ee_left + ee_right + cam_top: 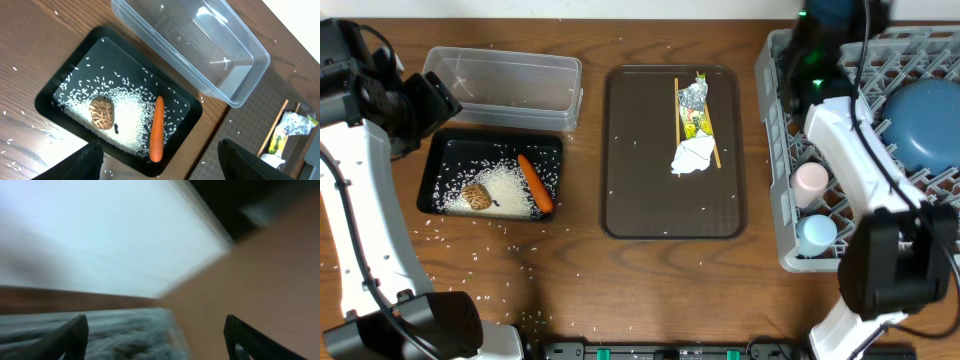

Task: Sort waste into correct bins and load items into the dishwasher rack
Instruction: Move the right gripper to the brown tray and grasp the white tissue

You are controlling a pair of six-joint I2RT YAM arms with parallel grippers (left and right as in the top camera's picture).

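**Both pincers released, neither holding anything**

My left pincer (160, 150) hangs released above the black tray (55, 90). Its fingers (90, 160) are spread wide with nothing between them. Straight under the gap lies the carrot (157, 129), running lengthwise away from the pincer with its near tip closest to the fingers. The lump (102, 113) sits on the rice (127, 117), off toward the finger at the left of my wrist view and apart from the carrot. Just beyond the tray, farther from the pincer, stands the tub (200, 50).

Well apart, on the side toward my other arm, the wrapper (694, 100), tissue (693, 158) and chopsticks (677, 115) lie together on the brown tray (660, 200).

My right pincer (155, 335) is released too, its fingers (75, 335) far apart and bare. That wrist view is smeared, so I cannot tell what lies beneath. From overhead, the pincer sits over the corner of the rack (772, 120) farthest from the arm's base, on the brown tray's side. The bowl (925, 120) rests in the rack near the pincer. The pink cup (811, 180) and blue cup (816, 233) stand in the rack farther back, toward the arm's base.
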